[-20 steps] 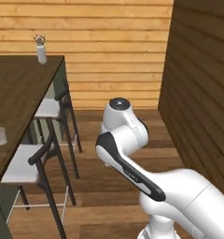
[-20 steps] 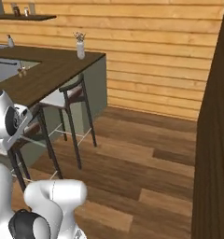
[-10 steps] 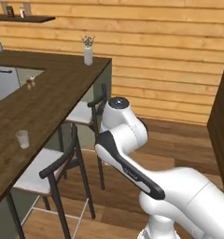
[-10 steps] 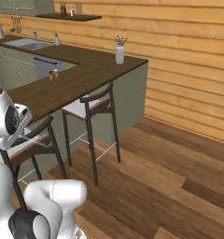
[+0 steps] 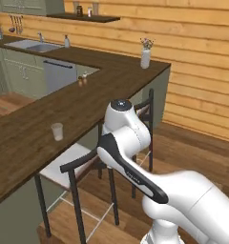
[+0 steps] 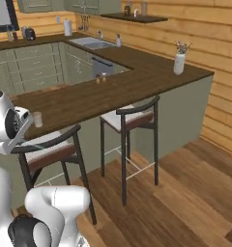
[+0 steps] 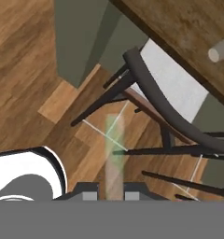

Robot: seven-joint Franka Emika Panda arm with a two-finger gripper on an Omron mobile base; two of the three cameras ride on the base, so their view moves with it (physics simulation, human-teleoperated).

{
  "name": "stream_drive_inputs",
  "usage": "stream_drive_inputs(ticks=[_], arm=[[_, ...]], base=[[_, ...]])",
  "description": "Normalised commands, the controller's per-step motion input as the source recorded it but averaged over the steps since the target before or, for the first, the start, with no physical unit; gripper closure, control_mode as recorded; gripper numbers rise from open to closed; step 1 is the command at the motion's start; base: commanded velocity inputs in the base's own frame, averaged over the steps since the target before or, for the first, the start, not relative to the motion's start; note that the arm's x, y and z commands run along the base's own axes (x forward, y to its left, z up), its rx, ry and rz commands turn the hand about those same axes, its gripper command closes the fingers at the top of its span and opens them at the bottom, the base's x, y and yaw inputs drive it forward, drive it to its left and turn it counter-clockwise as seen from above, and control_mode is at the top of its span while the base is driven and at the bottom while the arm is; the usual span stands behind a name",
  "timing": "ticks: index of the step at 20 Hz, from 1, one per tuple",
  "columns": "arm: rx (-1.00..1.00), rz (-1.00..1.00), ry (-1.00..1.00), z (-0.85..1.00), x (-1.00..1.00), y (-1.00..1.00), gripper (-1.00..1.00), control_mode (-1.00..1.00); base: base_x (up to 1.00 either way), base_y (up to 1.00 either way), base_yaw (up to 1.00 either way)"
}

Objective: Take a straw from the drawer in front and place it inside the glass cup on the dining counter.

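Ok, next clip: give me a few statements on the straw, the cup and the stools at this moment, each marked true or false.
1. The tool is shut on the straw. True.
2. The straw already stands inside the glass cup. False: the cup is empty on the dining counter, and the straw is in the tool.
3. The glass cup stands upright. True.
4. The vase with sprigs sits right beside the cup. False: it stands at the counter's far end, well apart.
5. Two dark-framed stools are drawn up at the counter. True.
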Motion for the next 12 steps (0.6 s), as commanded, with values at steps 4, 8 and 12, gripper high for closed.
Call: stream_drive_inputs(ticks=[4, 8, 12], arm=[[0.0, 0.0, 0.0, 0.0, 0.0, 0.0, 1.0, 1.0], [0.0, 0.0, 0.0, 0.0, 0.0, 0.0, 1.0, 1.0], [0.0, 0.0, 0.0, 0.0, 0.0, 0.0, 1.0, 1.0]], base=[[0.57, -0.43, 0.48], [0.61, -0.41, 0.48], [0.7, -0.29, 0.49]])
